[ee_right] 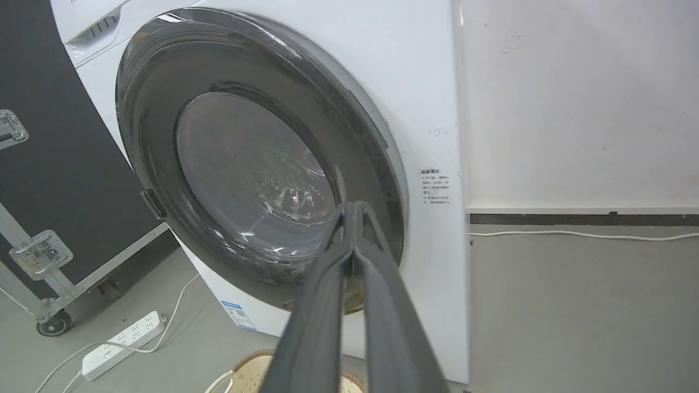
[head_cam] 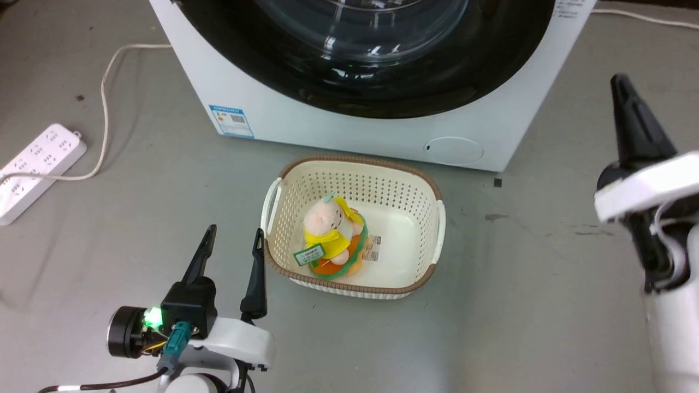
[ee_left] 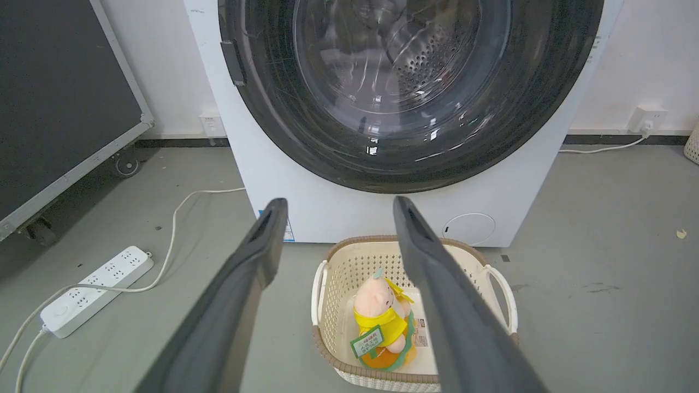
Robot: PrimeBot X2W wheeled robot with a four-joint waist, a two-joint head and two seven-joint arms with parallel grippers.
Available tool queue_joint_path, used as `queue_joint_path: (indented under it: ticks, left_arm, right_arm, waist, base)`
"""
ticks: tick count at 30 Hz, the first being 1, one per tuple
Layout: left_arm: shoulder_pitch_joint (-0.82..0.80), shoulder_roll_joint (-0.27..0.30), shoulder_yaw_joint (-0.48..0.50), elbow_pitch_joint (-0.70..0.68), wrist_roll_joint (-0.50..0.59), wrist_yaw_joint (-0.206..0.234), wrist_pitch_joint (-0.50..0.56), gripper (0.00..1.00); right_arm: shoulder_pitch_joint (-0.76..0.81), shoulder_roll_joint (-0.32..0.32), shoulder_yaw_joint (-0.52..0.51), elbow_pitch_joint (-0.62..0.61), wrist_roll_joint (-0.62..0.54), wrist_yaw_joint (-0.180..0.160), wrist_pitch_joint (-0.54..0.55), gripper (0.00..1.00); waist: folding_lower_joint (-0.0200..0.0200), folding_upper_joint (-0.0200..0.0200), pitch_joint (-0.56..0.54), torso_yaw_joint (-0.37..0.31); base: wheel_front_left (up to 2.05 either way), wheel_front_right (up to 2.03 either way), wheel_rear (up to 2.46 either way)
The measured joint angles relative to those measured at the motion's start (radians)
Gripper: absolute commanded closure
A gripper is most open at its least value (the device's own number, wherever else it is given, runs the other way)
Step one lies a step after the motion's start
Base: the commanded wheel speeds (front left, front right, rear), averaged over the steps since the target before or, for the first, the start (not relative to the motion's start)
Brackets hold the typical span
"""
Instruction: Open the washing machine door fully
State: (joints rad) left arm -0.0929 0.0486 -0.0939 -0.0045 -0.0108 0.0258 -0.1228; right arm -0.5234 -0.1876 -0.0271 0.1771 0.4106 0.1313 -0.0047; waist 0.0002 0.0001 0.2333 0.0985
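Washing machine door (head_cam: 377, 54): a glossy black disc with a bulging clear glass bowl. It fills most of the front of the white washing machine (head_cam: 262, 103) and appears to lie shut against it. In the left wrist view (ee_left: 409, 93) the perforated steel drum (ee_left: 426, 60) shows through the glass.
Door tab: a small dark piece (ee_left: 234, 61) on the door's rim, on the side towards the black case.
Right gripper (head_cam: 622, 93): raised off the machine's right front corner and clear of it in the head view. Its two fingers are pressed together with nothing between them. In the right wrist view the joined tips (ee_right: 355, 208) point at the right-hand part of the door's black ring.
Left gripper (head_cam: 235, 234): low at the near left, fingers spread apart and empty. The right-hand finger (head_cam: 255, 275) is just beside the basket's rim.
Round white flap (head_cam: 453, 151): low on the machine's front, right of centre.
Blue label (head_cam: 232, 121): on the front's lower left.
Laundry basket (head_cam: 382, 183): cream, perforated, brown-rimmed. It stands on the grey floor (head_cam: 519, 305) just before the machine.
Plush toy (head_cam: 330, 234): pink with a yellow wrap and a green tag, lying in the basket.
Power strip (head_cam: 38, 166): white, on the floor well to the left. Its cable (head_cam: 106, 103) curves towards the machine.
Black case (ee_right: 60, 164): on castors, left of the machine.
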Motion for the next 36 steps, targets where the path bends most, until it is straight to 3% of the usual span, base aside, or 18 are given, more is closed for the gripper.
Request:
queue_joint_path:
  ticks: [21, 36]
  left_arm:
    - [-0.039, 0.000, -0.054, -0.002, -0.020, 0.025, -0.046, 0.00]
    - [-0.086, 0.000, -0.075, -0.010, -0.020, 0.026, -0.074, 0.00]
  right_arm:
    - [-0.351, 0.008, -0.168, 0.338, 0.360, 0.000, 0.316, 1.00]
    - [-0.686, -0.072, -0.248, 0.640, 0.445, -0.002, 0.430, 1.00]
  waist:
    - [-0.0001, 0.0000, 0.103, 0.070]
    - [-0.0001, 0.0000, 0.199, 0.096]
  base:
    - [0.00, 0.00, 0.00]
    - [0.00, 0.00, 0.00]
